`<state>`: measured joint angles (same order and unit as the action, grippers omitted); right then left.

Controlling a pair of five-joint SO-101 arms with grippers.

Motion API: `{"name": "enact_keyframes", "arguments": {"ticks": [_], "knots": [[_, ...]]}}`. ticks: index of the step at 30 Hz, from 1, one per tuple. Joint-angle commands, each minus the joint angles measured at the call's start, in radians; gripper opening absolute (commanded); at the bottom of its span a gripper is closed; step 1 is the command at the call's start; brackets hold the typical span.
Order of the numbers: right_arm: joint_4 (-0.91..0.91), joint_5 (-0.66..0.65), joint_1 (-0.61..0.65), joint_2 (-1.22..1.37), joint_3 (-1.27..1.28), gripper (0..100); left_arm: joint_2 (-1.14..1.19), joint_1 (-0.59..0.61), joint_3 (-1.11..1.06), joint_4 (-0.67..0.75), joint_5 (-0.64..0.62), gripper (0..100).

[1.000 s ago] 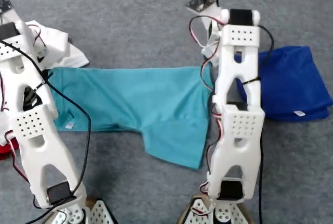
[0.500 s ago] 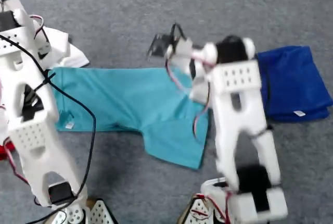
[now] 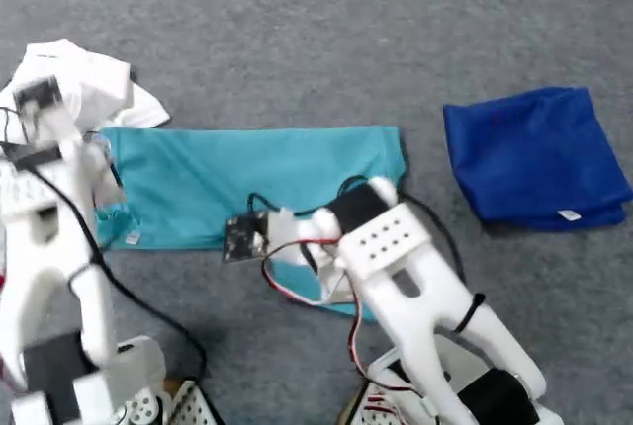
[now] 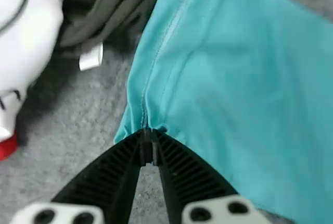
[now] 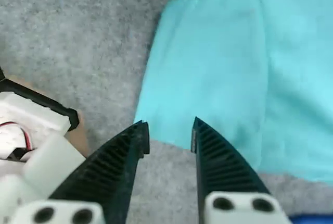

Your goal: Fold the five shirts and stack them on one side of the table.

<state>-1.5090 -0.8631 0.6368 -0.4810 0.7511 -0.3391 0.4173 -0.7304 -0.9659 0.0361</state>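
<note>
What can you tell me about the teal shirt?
The teal shirt is soft cloth, spread as a long band across the grey table, with a seam near one end. The left gripper is shut and empty just above that end's edge. The right gripper hangs open over a flap's edge. A white shirt lies at its corner.

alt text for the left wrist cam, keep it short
The left gripper is shut and empty just above the edge of the teal shirt, which spreads away from it over the grey table. A crumpled dark grey cloth lies beside the shirt's edge.
</note>
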Motion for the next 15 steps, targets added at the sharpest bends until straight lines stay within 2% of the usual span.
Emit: {"name": "enact_keyframes", "arguments": {"ticks": [1,3,9,15], "knots": [[0.083,0.025,0.021,-0.005,0.047,17.6,-0.117,0.018,-0.187,0.189,0.006,2],[0.135,0.068,0.024,0.024,0.065,20.3,-0.119,0.032,-0.163,0.180,0.005,2],[0.256,0.126,0.084,0.159,0.076,20.3,-0.054,0.110,-0.121,0.221,-0.038,2],[0.333,0.164,0.163,0.317,0.076,20.2,0.088,0.118,-0.041,0.229,-0.038,2]]}}
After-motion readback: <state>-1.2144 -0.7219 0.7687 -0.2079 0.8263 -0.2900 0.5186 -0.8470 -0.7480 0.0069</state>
